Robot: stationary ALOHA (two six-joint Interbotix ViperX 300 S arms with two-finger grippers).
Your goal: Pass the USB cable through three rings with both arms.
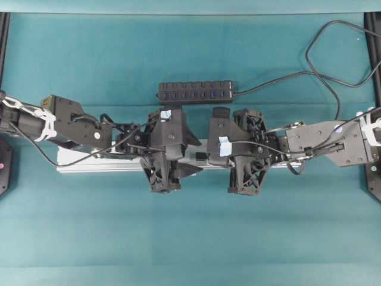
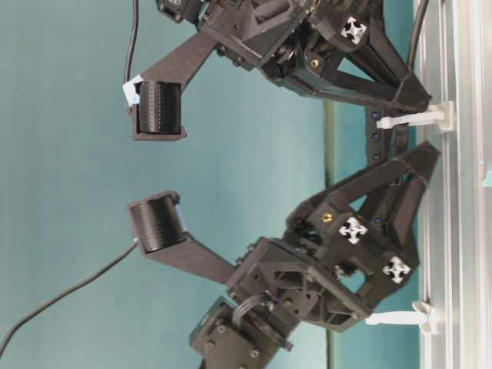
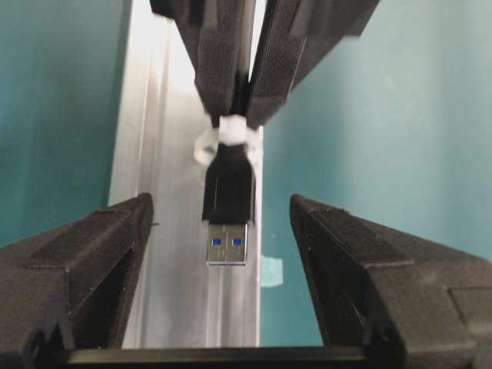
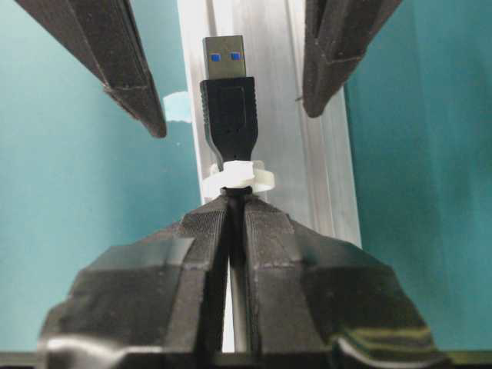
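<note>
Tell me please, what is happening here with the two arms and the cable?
The right hand is shut on the USB cable, just behind a white ring on the silver rail. The plug has come through that ring and points at the left hand, which is open, its fingers on either side of the plug without touching it.

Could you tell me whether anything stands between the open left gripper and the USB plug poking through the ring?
Nothing visible does. The USB plug sticks out past the ring into the open gap of the left gripper, over the rail. The right gripper pinches the cable behind the ring.
</note>
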